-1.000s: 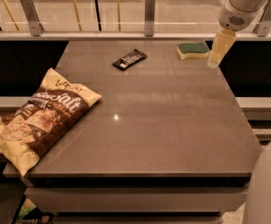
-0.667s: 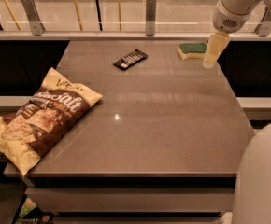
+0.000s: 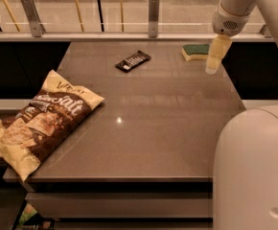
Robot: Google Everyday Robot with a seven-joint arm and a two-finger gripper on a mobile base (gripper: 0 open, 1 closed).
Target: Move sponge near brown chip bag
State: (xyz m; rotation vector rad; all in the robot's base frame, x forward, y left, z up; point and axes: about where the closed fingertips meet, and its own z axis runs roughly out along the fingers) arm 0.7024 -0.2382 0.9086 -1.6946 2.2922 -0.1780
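The sponge [image 3: 195, 51], pale yellow with a green top face, lies flat at the table's far right corner. The brown chip bag [image 3: 39, 121], large and cream-yellow with a dark brown band, lies at the table's left edge and partly overhangs it. My gripper [image 3: 212, 69] hangs down from the arm at the upper right. It is just right of the sponge and slightly in front of it, overlapping the sponge's right end in this view. It holds nothing that I can see.
A flat dark wrapped bar [image 3: 133, 61] lies at the far middle of the grey table [image 3: 148, 128]. A railing with metal posts [image 3: 153, 14] runs behind the table. A rounded white part of my arm [image 3: 254, 171] fills the lower right.
My gripper has moved a little left and down, closer to the sponge. The white arm part at the lower right has grown larger in view. The sponge, bar and bag have not moved.
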